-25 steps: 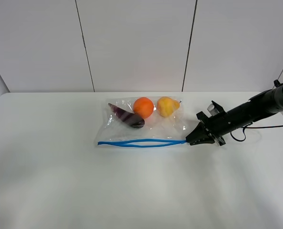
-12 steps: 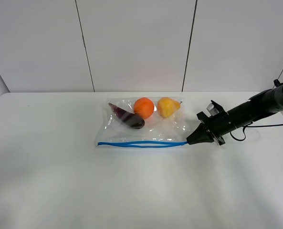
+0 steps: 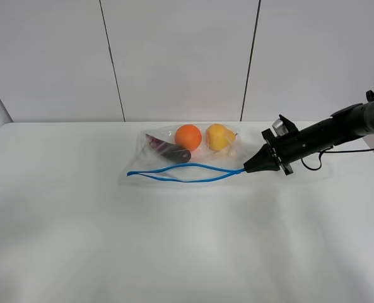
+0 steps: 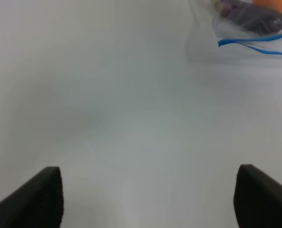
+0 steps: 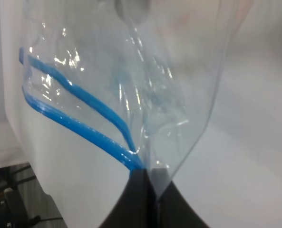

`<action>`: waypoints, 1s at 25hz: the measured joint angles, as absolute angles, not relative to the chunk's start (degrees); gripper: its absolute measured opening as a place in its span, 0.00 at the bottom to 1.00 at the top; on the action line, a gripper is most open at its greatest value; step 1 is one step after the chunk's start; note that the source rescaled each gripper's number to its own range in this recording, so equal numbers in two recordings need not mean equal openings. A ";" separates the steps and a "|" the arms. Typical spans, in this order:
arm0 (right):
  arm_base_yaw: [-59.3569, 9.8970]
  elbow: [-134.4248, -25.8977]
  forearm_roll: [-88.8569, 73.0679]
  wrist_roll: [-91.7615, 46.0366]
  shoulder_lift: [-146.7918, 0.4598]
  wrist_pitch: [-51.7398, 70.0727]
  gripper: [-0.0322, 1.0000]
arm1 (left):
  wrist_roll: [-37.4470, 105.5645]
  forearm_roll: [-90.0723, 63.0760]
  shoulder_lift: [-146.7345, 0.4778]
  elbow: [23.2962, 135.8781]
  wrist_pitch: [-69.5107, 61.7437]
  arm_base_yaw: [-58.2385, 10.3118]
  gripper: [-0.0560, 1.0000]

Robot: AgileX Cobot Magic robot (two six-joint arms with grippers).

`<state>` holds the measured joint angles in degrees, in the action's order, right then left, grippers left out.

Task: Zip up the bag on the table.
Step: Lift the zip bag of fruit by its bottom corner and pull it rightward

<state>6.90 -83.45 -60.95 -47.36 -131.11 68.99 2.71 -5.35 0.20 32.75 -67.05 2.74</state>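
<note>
- table [image 3: 174,252]: the near stretch is bare white top, same as a second ago; nothing has come or gone there.
- left gripper [image 4: 150,197]: hangs high over the bare table with jaws spread wide and nothing between them. It is well apart from the bag, and only the far tip of the blue strip shows in its wrist view. It does not show in the high view.
- zip strip [image 3: 187,172]: this is the main change. Half a second ago the two blue tracks lay almost together in one flat line. Now they bow apart into a long open loop, joined only at the two ends.
- right gripper [image 3: 246,169]: jaws pinched fully together on the bag's right corner, right where the tracks meet; the wrist view shows film and blue strip running into the closed tips. It sits farther back on the table than a second ago.
- bag [image 3: 174,161]: lies mid-table and has been dragged back with that corner, which looks raised.
- orange [image 3: 188,136], pear [image 3: 218,137], eggplant [image 3: 171,151]: inside along the far edge, shifted back with the bag.
- Judgement: one end is now anchored but the mouth gapes wider, so zipping has not started. The left gripper probably has to pinch the strip and run along it.
</note>
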 joint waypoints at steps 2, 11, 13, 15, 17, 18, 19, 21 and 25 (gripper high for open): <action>6.90 -83.50 -61.36 -47.31 -131.11 68.99 0.04 | 2.71 -5.35 0.20 32.75 -67.05 2.74 0.93; 6.90 -83.50 -61.97 -45.77 -128.59 69.02 0.04 | 2.71 -5.35 0.20 32.75 -67.05 2.74 0.93; 6.90 -83.50 -62.02 -45.77 -127.09 69.02 0.04 | 2.71 -5.35 0.20 32.75 -67.05 2.74 0.93; 6.90 -83.50 -62.02 -45.77 -126.39 69.07 0.04 | 2.71 -5.35 0.20 32.75 -67.05 2.74 0.93; 6.90 -83.50 -61.90 -45.64 -126.26 69.09 0.04 | 2.71 -5.35 0.20 32.75 -67.05 2.74 0.93; 6.90 -83.50 -61.76 -45.58 -126.26 69.09 0.04 | 2.71 -5.35 0.20 32.75 -67.05 2.74 0.93; 6.90 -83.50 -61.70 -45.53 -126.26 69.09 0.04 | 2.71 -5.35 0.20 32.75 -67.05 2.74 0.93; 6.90 -83.50 -61.70 -45.29 -126.26 69.09 0.04 | 2.71 -5.35 0.20 32.75 -66.99 2.74 0.93; 6.90 -83.50 -61.70 -44.88 -126.26 69.09 0.04 | 2.92 -5.35 -3.98 34.89 -64.93 2.74 0.93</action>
